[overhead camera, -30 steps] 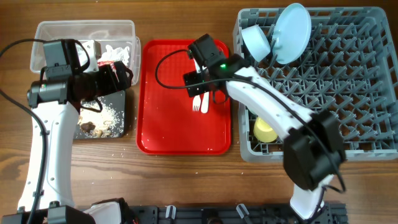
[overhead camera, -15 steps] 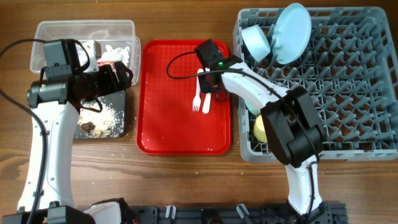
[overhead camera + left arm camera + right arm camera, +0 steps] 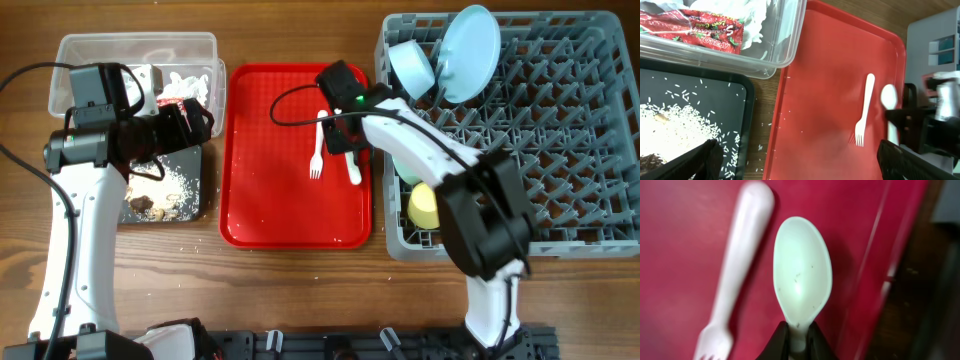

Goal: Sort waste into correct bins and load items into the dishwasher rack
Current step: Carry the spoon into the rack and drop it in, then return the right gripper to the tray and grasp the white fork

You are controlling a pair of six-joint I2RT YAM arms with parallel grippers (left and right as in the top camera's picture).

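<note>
My right gripper (image 3: 798, 336) is shut on the neck of the white spoon (image 3: 802, 275), bowl end pointing away, just above the red tray. In the overhead view the right gripper (image 3: 346, 142) is near the tray's right rim, with the spoon (image 3: 353, 168) beside the white fork (image 3: 317, 150). The fork (image 3: 735, 282) lies flat on the tray. My left gripper (image 3: 800, 165) is open and empty between the black tray (image 3: 740, 95) and the red tray. The clear tub (image 3: 785, 45) holds the red wrapper (image 3: 695, 30) and tissue (image 3: 735, 10). The rack (image 3: 560, 150) holds a blue plate (image 3: 470, 40), a blue bowl (image 3: 410, 65) and a yellow cup (image 3: 427, 205).
The red serving tray (image 3: 270, 190) lies between the bins and the rack. The black tray (image 3: 190, 170) carries pale crumbs and brown scraps (image 3: 150, 205). A few crumbs are scattered on the wood beside it. My right arm reaches across the rack's left edge.
My right gripper has closed on the spoon and drawn it to the right, away from the fork. The left arm has stayed still.
</note>
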